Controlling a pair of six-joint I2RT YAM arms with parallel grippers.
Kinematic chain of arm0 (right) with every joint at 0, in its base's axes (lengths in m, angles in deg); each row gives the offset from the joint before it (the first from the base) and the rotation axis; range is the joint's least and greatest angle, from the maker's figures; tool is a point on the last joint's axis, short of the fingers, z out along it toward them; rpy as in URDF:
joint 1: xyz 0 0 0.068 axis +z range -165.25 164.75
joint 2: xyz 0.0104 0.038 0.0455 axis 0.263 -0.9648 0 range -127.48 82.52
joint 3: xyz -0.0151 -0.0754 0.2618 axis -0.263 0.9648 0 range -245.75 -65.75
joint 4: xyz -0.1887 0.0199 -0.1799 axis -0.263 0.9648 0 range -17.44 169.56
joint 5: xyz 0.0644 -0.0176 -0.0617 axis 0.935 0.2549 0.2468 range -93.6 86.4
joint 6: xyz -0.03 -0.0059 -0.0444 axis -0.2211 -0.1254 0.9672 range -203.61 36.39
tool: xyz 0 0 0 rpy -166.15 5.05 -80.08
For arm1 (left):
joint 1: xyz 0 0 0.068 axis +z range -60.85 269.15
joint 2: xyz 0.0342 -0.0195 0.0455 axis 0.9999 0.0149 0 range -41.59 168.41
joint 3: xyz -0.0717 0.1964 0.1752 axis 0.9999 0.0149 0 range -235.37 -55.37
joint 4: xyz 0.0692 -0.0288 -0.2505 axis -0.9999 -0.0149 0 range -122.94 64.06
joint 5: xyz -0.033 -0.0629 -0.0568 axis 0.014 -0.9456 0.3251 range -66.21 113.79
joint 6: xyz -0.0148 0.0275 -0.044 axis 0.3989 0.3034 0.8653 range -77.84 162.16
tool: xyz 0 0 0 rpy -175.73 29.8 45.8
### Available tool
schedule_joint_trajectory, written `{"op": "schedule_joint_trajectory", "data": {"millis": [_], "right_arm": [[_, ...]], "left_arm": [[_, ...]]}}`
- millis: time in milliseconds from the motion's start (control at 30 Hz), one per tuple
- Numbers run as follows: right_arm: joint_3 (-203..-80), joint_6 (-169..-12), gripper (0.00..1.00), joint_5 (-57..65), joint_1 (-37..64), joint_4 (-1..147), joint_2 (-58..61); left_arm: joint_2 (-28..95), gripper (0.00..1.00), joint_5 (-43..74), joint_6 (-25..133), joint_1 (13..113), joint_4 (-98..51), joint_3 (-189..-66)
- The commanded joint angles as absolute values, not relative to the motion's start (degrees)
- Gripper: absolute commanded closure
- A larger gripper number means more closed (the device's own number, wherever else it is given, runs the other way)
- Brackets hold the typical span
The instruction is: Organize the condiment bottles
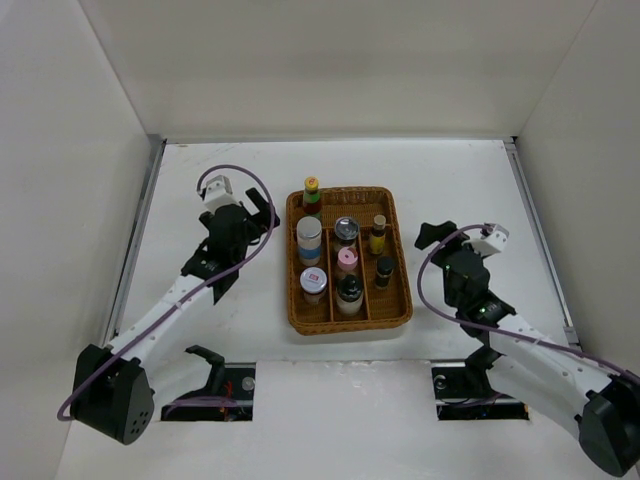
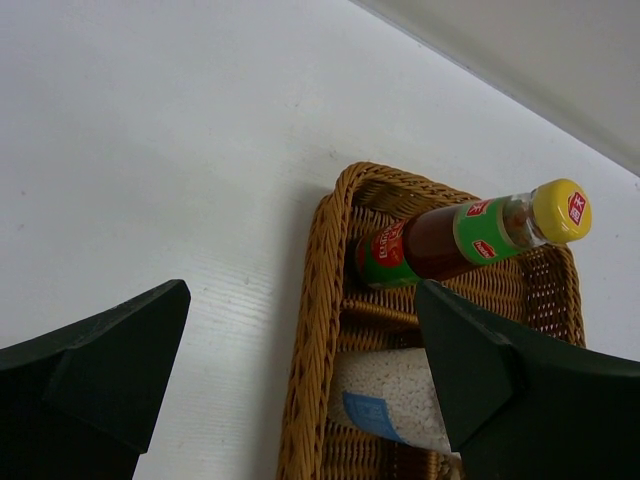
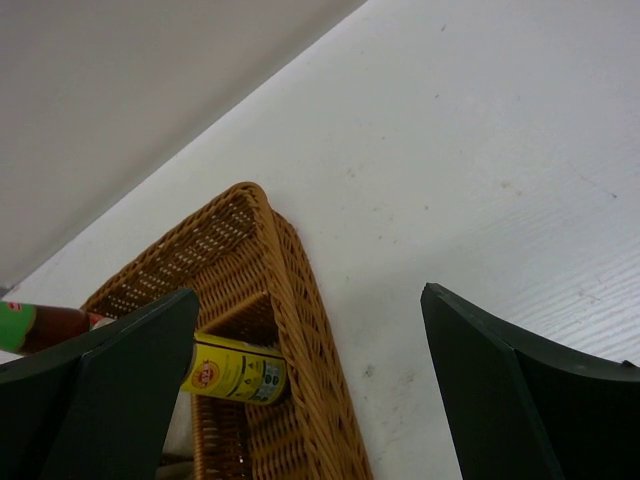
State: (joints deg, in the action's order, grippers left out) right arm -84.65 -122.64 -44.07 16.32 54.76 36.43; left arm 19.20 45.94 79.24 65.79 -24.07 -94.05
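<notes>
Left gripper (image 1: 265, 210) is hovering at the wicker basket's (image 1: 292, 275) ten o'clock, right gripper (image 1: 429, 237) at three, both with jaws spread, empty

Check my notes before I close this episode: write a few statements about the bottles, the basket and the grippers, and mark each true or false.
1. The left gripper and the right gripper are both open and empty. True.
2. The yellow-capped bottle stands on the table, outside the wicker basket. False: it stands inside the basket, in its far left corner.
3. The basket's right column holds two bottles, and the other two columns hold three each. True.
4. A bottle lies tipped over on the table by the right arm. False: every bottle in view stands in the basket.
</notes>
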Motion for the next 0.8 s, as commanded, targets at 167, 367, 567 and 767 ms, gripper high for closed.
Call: {"op": "schedule_joint_trajectory", "data": {"millis": [167, 367, 567, 767], "right_arm": [[-86.8, -121.6, 0.00, -41.4, 18.1, 50.0, 33.3], [-87.9, -120.0, 0.00, -40.8, 19.4, 50.2, 32.3], [-88.2, -118.9, 0.00, -41.9, 20.1, 50.5, 32.4], [-88.2, -119.0, 0.00, -42.1, 20.2, 50.9, 32.9]], "left_arm": [[16.5, 0.00, 46.6, 76.5, 63.6, -17.8, -97.0], [14.7, 0.00, 49.3, 70.7, 60.4, -12.6, -96.8], [15.8, 0.00, 49.9, 69.6, 59.7, -12.1, -98.4], [15.6, 0.00, 52.3, 71.8, 61.9, -15.9, -96.6]]}}
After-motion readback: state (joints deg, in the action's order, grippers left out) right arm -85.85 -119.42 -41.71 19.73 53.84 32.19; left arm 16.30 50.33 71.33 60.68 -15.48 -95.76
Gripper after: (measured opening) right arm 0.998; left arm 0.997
